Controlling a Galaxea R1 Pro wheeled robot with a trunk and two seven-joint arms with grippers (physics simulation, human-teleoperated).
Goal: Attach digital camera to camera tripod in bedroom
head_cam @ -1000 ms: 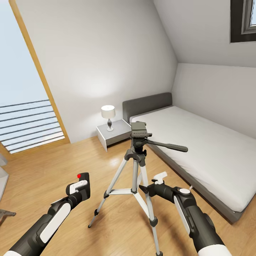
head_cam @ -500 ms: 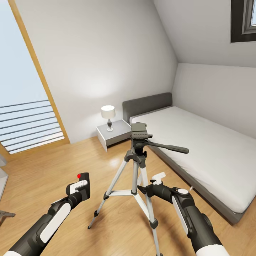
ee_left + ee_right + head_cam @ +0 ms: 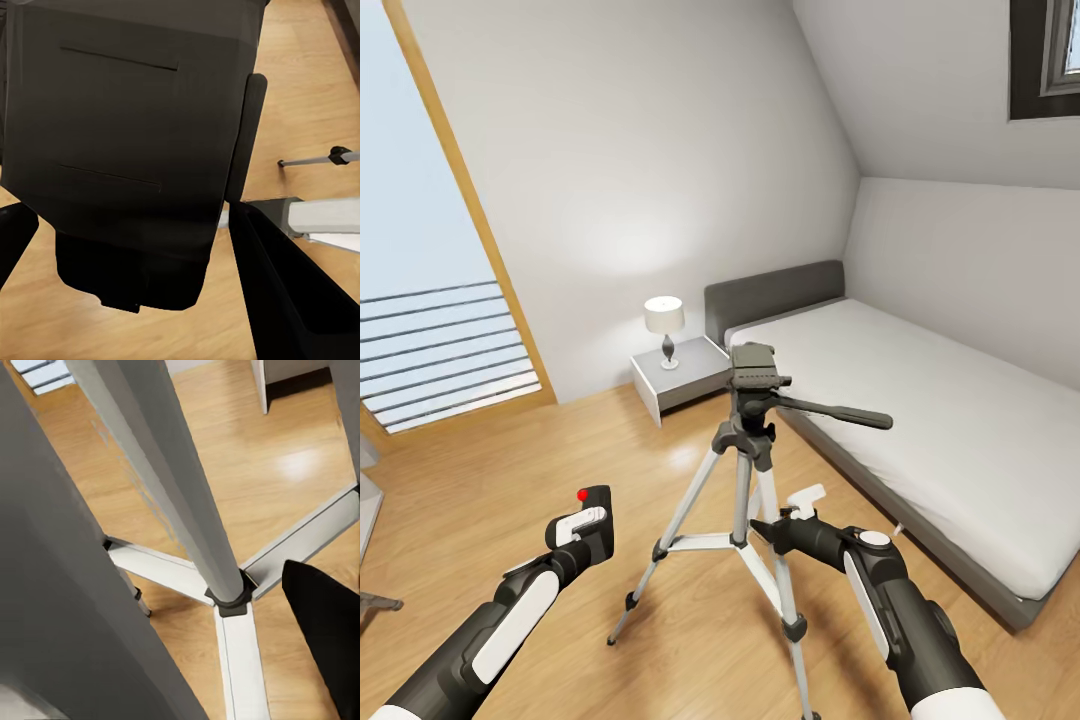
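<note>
While the left pincer (image 3: 592,508) grips the digital camera (image 3: 127,142), camera tripod (image 3: 745,470) stands near.

Wood floor (image 3: 510,480) w/ tripod, nightstand, bed on it.
Camera tripod (image 3: 745,480) stands upright mid-floor, 3 silver legs spread, black feet touching the boards; one foot near the bed's edge. Low grey-framed bed (image 3: 920,420) sits on floor at right, against the walls, white mattress bare. Grey nightstand (image 3: 680,375) just beside bed's head end, small lamp (image 3: 664,328) on top.
</note>
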